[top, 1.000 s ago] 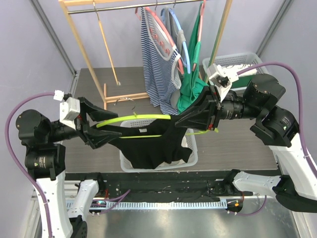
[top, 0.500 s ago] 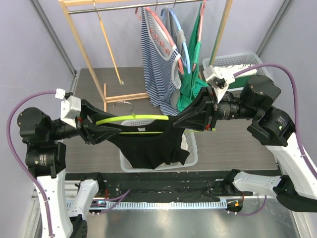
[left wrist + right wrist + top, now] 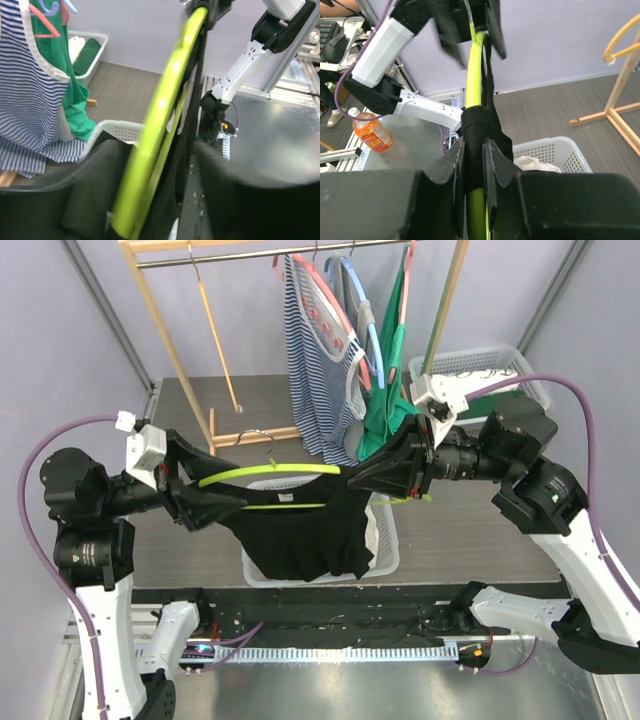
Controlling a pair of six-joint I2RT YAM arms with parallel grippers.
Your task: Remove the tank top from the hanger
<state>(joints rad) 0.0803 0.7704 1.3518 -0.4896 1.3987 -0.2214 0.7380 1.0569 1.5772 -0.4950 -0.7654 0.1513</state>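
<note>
The tank top [image 3: 300, 535] hangs on the hanger [image 3: 270, 475] above the basket [image 3: 390, 545]. The right gripper [image 3: 474, 145] is clamped on the hanger's right end, over the strap, to steady it. The left gripper [image 3: 215, 498], jaws narrower but apart, straddles the left end, probably to work that strap off.

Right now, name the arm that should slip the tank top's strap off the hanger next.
Left. The right gripper is clamped on one end of the hanger, anchoring it. The left gripper straddles the other end with jaws apart, so it looks free to pinch the tank top there and slide it off.
</note>
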